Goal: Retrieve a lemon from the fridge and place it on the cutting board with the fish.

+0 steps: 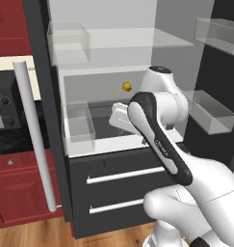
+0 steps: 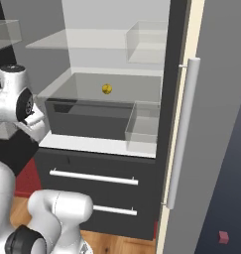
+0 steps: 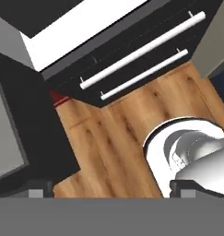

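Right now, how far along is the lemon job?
Done: the dark grey fridge stands open. In hand: nothing; the pincer is open, aimed at the wooden floor. Left: grasp the small yellow lemon on its shelf and carry it to the cutting board.

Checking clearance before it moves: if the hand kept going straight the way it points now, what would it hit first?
Most likely the wooden floor in front of the fridge's lower drawers; the open hand looks down there, nothing nearer in line, though depth is unclear.

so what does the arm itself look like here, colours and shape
The arm is glossy white with rounded, tube-like links and bulbous joints. A dark grey band runs along the edge of one link, with small pale lettering too tiny to read. One joint has a dark circular end cap, seen in the right base view. The gripper ends in two small dark grey square fingertips.
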